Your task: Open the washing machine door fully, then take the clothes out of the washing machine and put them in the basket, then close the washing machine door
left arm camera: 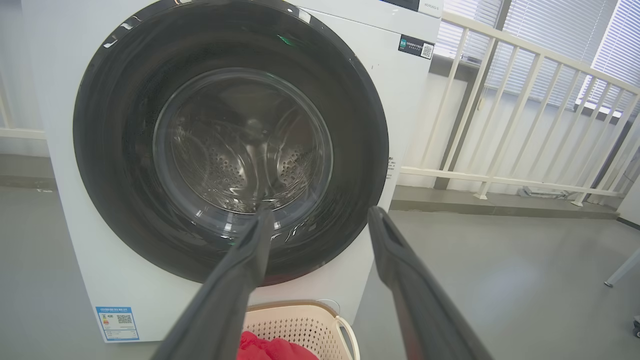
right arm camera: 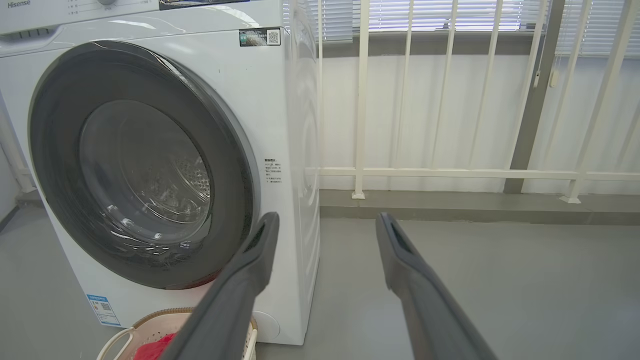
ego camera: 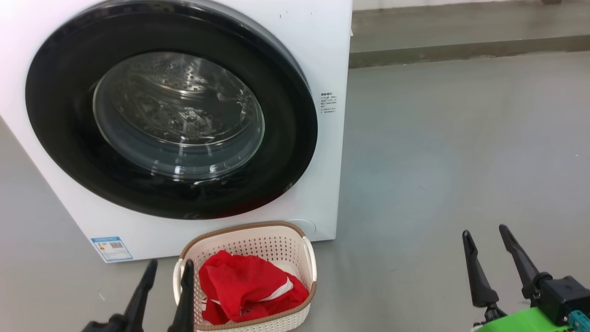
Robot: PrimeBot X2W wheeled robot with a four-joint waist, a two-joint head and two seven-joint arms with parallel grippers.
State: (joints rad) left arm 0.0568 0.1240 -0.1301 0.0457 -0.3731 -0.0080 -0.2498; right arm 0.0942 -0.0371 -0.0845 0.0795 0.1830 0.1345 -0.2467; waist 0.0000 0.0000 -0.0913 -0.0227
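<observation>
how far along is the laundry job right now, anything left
Looks done: the red clothes lie in the basket, and the washing machine door sits flush against the washing machine, with no red visible through its glass. In hand: nothing; the left jaws and right jaws stand open and empty. Left: apparently nothing, though the latch cannot be checked.

"Hisense" atop the washing machine (right arm camera: 280, 100), blue label (right arm camera: 102, 310) and QR sticker (right arm camera: 260, 37) illegible

Three seemingly near views: washing machine (ego camera: 322, 60)
</observation>
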